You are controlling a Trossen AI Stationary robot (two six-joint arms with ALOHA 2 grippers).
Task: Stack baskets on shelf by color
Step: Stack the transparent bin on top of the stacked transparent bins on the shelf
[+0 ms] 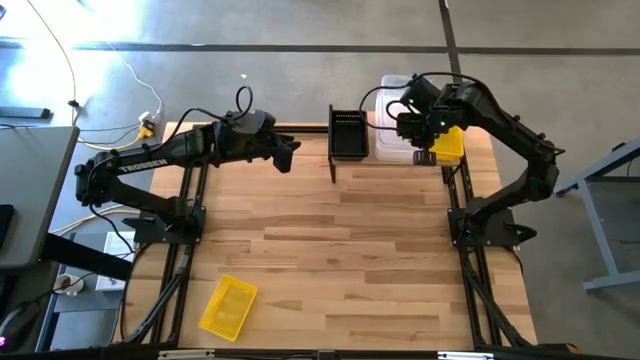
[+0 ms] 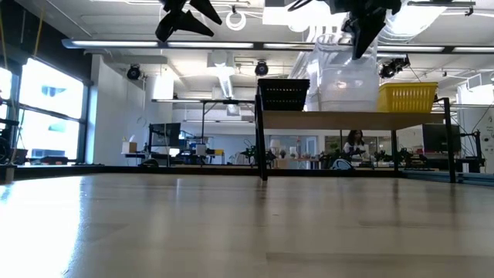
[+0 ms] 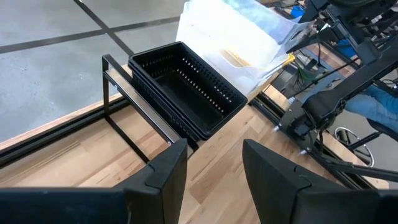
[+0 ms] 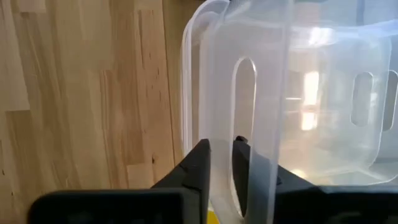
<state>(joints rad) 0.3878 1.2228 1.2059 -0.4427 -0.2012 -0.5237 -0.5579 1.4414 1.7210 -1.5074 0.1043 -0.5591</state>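
Nearest the camera's side of the wooden surface (image 1: 340, 260), a single yellow basket (image 1: 228, 306) lies by itself near the left front corner, well apart from everything else.

Farther back, the left gripper (image 1: 290, 155) hangs in the air above the surface, just short of the shelf (image 1: 338, 165). Its fingers (image 3: 163, 177) stand apart with nothing between them, and its wrist view looks past them toward the shelf's left end.

The shelf runs along the far edge of the surface, a light plank on a black frame. On its left end sit the black baskets (image 1: 348, 133), nested one in another. Just beside them, in the middle, stand the clear tubs (image 2: 341, 77), also nested. At the right end sit more yellow baskets (image 2: 407, 97); how many are stacked there cannot be told.

The right gripper (image 1: 409, 128) is over the clear tubs. In its wrist view the fingers (image 4: 198, 165) stand narrow on either side of the thin wall of the top clear tub (image 4: 292, 93), next to a slot-shaped handle hole; whether they press the wall or are just clear of it cannot be told.

Beyond the surface, the low view shows a person (image 2: 356, 144) seated far back in the room.
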